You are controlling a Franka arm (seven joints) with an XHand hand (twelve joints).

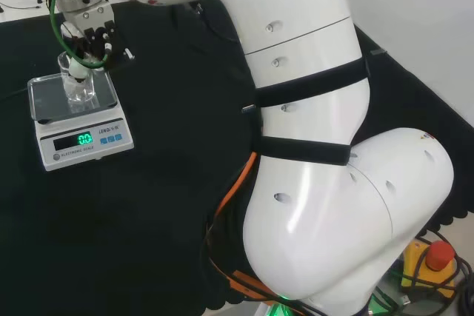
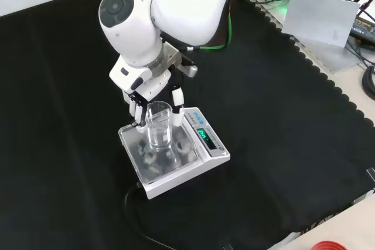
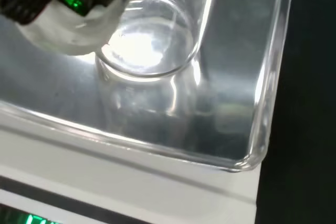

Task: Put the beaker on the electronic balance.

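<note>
Now the fingers point(image 2: 140, 111) clasp the upright beaker point(image 2: 159, 125) standing on the balance point(image 2: 176, 168).

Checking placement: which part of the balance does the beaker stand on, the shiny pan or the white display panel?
The shiny pan: the beaker stands upright on it, behind the display panel in the head view.
</note>
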